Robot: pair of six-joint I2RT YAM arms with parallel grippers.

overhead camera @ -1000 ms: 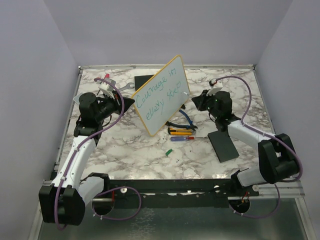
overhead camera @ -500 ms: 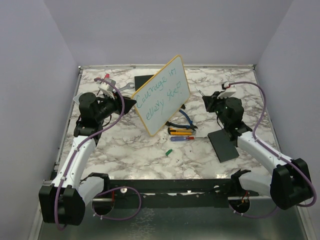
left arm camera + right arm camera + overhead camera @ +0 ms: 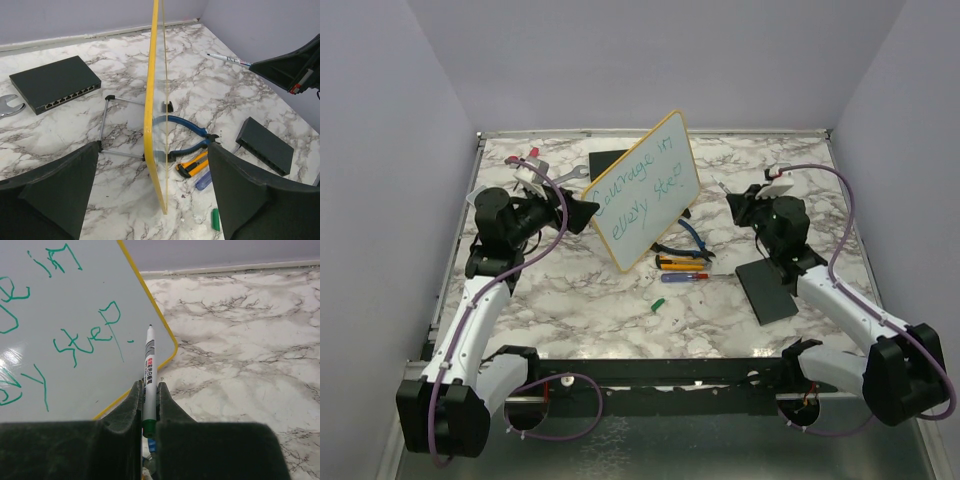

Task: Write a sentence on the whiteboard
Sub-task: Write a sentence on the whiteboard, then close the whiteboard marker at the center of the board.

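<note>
Sentence (image 3: 640, 190): both teal lines look finished.
Whiteboard (image 3: 625, 250): propped upright, toward the worktop's (image 3: 570, 310) far edge.
Left gripper (image 3: 582, 212): jaws wide, straddling board's edge.
Right gripper (image 3: 148, 390): clamping marker (image 3: 150, 355), tip clear.
Remaining: probably nothing.

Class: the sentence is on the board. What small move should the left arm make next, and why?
Probably back the left gripper off the whiteboard: its jaws stand open astride the yellow edge, the sentence looks complete, and the marker is off it.
</note>
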